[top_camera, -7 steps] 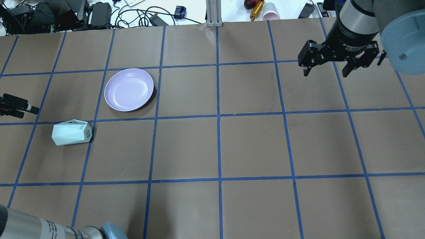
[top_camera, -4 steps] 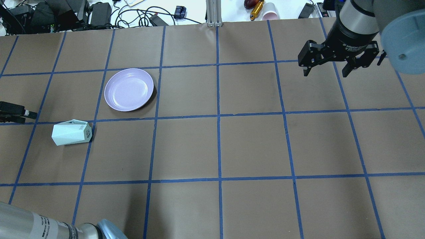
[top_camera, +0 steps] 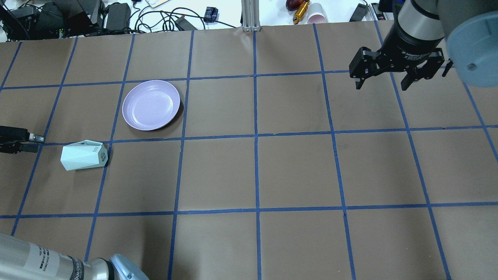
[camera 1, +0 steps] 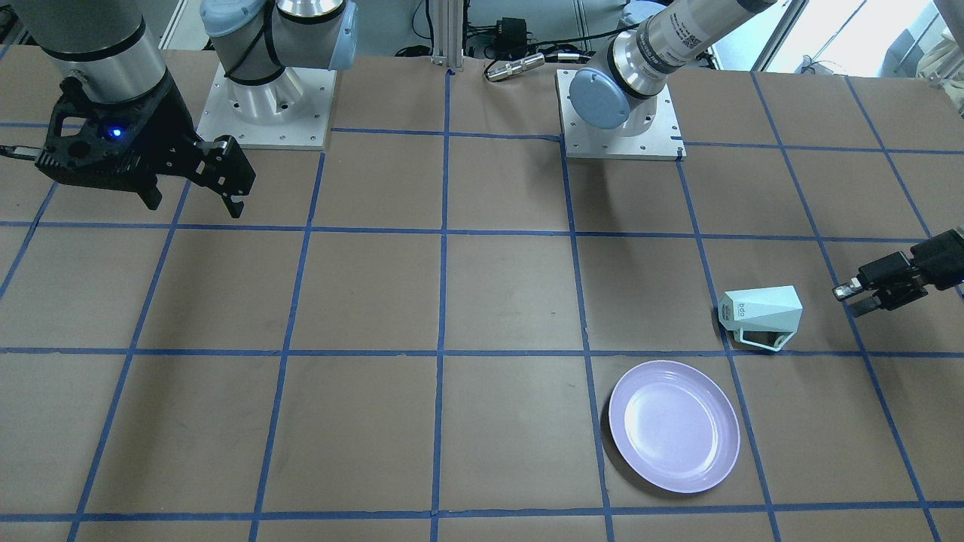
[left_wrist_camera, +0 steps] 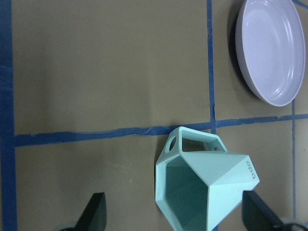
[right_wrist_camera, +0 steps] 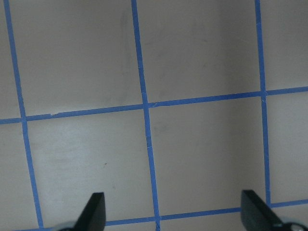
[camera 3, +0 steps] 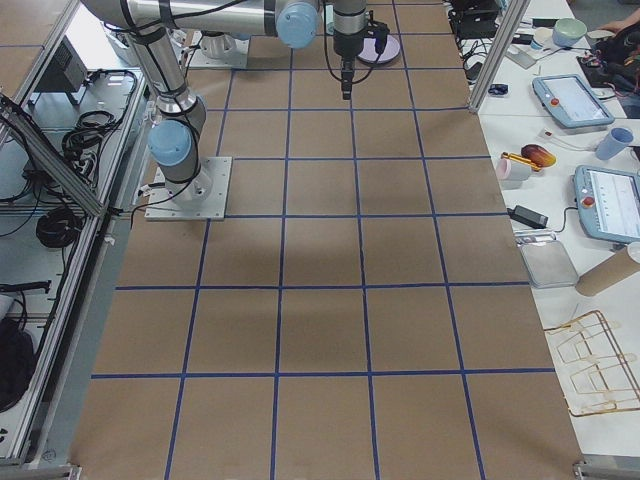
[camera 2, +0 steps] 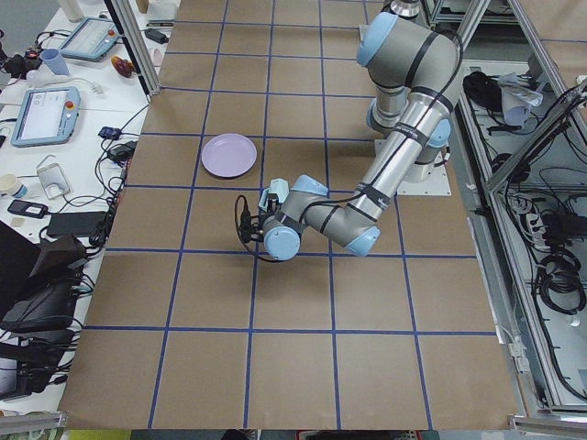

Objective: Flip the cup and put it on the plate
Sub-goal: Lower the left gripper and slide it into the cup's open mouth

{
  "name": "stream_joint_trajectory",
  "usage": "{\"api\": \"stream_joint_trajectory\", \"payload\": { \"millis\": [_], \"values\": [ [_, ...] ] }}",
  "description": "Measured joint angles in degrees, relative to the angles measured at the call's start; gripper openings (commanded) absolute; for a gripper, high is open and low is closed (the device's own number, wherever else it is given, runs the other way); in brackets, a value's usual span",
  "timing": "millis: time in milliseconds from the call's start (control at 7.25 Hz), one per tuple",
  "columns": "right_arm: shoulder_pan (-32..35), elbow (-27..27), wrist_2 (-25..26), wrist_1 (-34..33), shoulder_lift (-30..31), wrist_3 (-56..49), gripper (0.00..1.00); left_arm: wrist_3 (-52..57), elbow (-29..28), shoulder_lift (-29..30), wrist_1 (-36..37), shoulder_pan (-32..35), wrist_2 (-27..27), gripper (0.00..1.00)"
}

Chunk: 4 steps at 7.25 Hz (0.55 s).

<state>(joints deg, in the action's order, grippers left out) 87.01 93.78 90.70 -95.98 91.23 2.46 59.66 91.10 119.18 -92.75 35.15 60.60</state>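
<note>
The pale mint-green cup [top_camera: 83,155] lies on its side on the brown table, its mouth toward my left gripper, its lettered base to the right and its handle toward the plate. It also shows in the front view [camera 1: 761,312] and the left wrist view [left_wrist_camera: 207,192], where its teal inside is visible. The lavender plate [top_camera: 151,105] [camera 1: 674,425] [left_wrist_camera: 272,50] sits empty just beyond the cup. My left gripper [top_camera: 35,143] [camera 1: 855,299] is open, low, a short way left of the cup's mouth. My right gripper [top_camera: 383,83] [camera 1: 196,207] is open and empty, far right.
Cables and power adapters [top_camera: 78,15], an aluminium post [top_camera: 251,15] and a pink paper cup [top_camera: 317,13] lie past the table's far edge. The arm bases [camera 1: 263,105] [camera 1: 621,128] stand on the robot's side. Blue tape lines grid the table.
My left gripper has moved nearer to the robot's side, from level with the plate's near edge to almost level with the cup's mouth. The right gripper, cup and plate have not moved.
</note>
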Motion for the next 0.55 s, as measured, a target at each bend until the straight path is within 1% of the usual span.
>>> {"api": "stream_joint_trajectory", "payload": {
  "millis": [138, 552],
  "values": [
    [0.0, 0.0, 0.0, 0.0, 0.0, 0.0, 1.00, 1.0, -0.9, 1.0, -3.0, -0.2, -0.8, 1.00],
    [0.0, 0.0, -0.1, 0.0, 0.0, 0.0, 1.00, 4.0, -1.7, 3.2, -8.6, -0.6, -3.1, 1.00]
  ]
}}
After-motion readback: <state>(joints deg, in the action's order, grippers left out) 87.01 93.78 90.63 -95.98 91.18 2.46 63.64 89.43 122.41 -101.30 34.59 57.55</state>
